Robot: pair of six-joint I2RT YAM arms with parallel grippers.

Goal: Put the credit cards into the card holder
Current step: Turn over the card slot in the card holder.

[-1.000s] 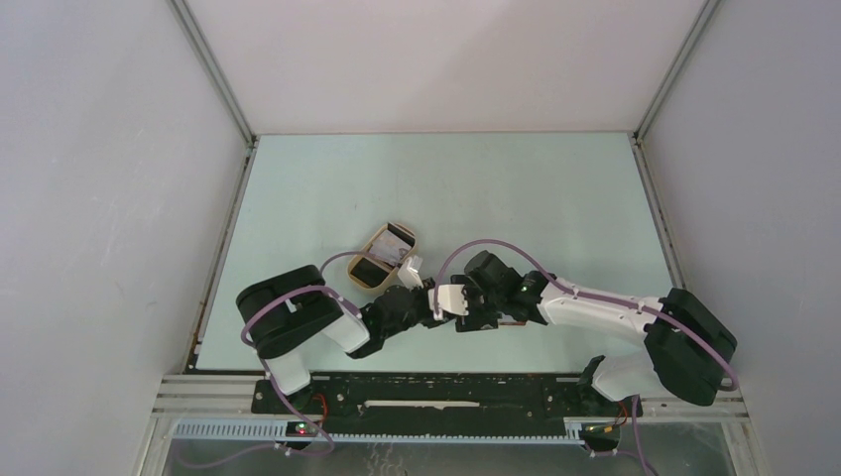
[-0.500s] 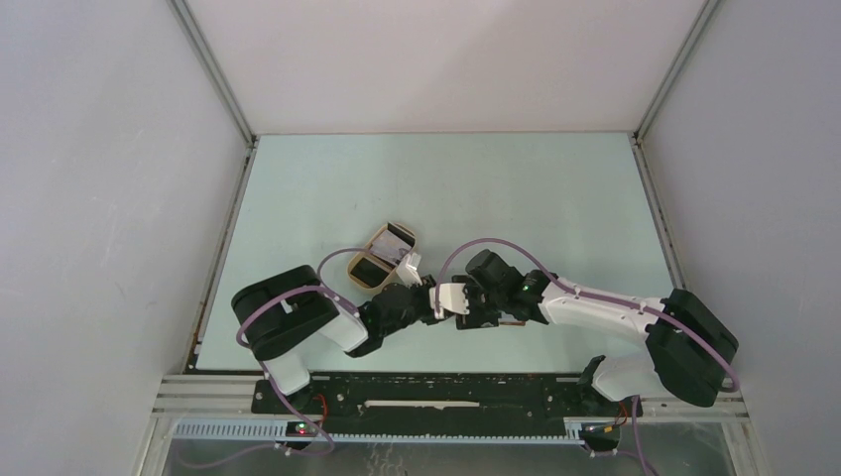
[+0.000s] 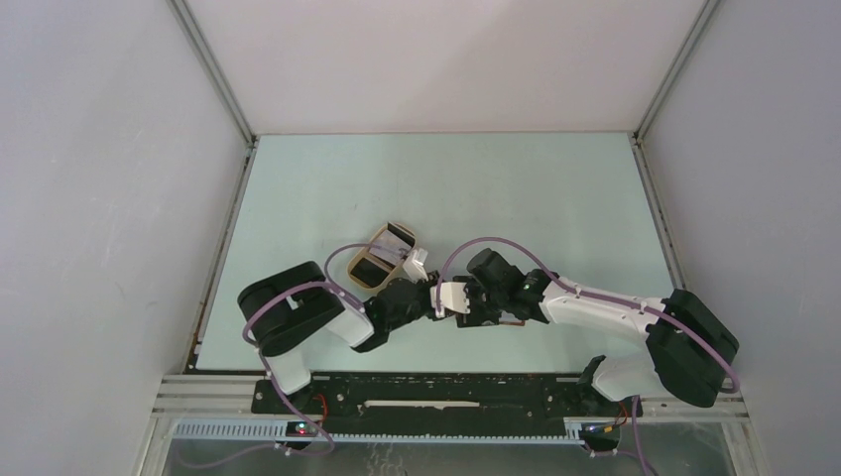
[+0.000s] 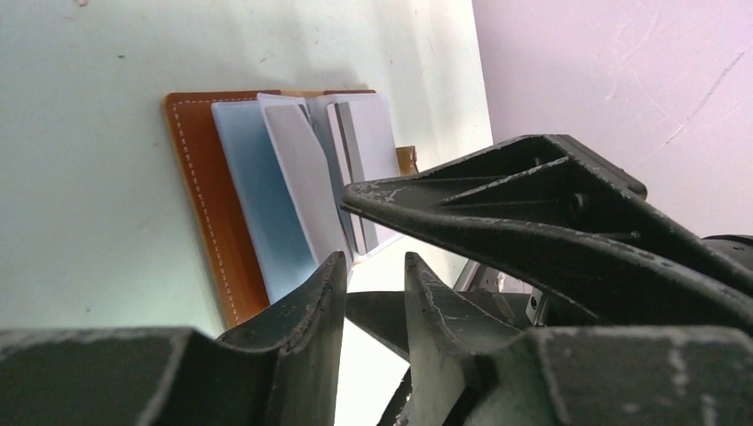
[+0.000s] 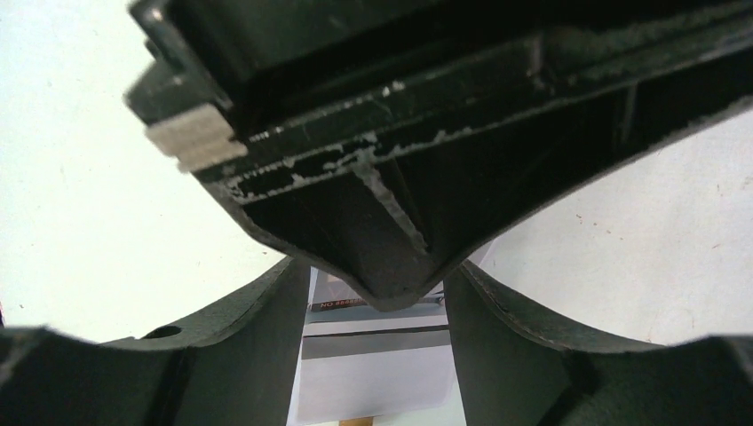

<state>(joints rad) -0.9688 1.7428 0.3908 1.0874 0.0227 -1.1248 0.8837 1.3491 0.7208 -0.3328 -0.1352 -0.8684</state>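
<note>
We keep our left gripper [image 4: 375, 266] narrowly parted beside the credit cards [image 4: 302, 177] fanned in the card holder [image 4: 191, 169], likely to seat them. It grips none of them. Our right gripper [image 5: 375, 275] stands open.

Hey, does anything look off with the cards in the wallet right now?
Yes. In the left wrist view the credit cards fan out over the open card holder at different angles, with their edges staggered instead of sitting flush and squared up.

The 2 arms, left arm [image 3: 317, 322] and right arm [image 3: 605, 309], fold inward, wrists meeting low; left gripper [image 4: 375, 266] slightly parted, right gripper [image 5: 375, 275] wider.
</note>
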